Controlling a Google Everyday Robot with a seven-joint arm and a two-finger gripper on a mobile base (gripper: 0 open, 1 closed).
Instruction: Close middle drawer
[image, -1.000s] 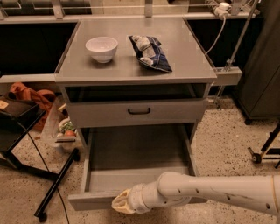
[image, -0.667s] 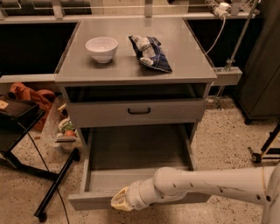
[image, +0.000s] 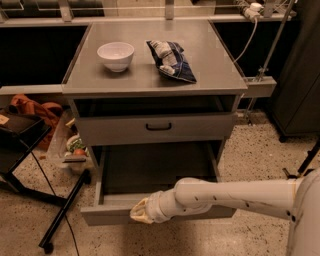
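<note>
Jaws still at middle drawer (image: 155, 172) front

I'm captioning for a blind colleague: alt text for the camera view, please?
The robot's end effector is at the front of a pulled-out drawer low in a grey cabinet. A white bowl and a bag lie on top.

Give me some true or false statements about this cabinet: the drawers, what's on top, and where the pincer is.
1. The middle drawer is pulled out. True.
2. The pincer is up at the cabinet top. False: it is low down, at the middle drawer's front.
3. A white bowl stands on the cabinet top. True.
4. The snack bag lies inside the open drawer. False: it lies on the cabinet top, beside the bowl.
</note>
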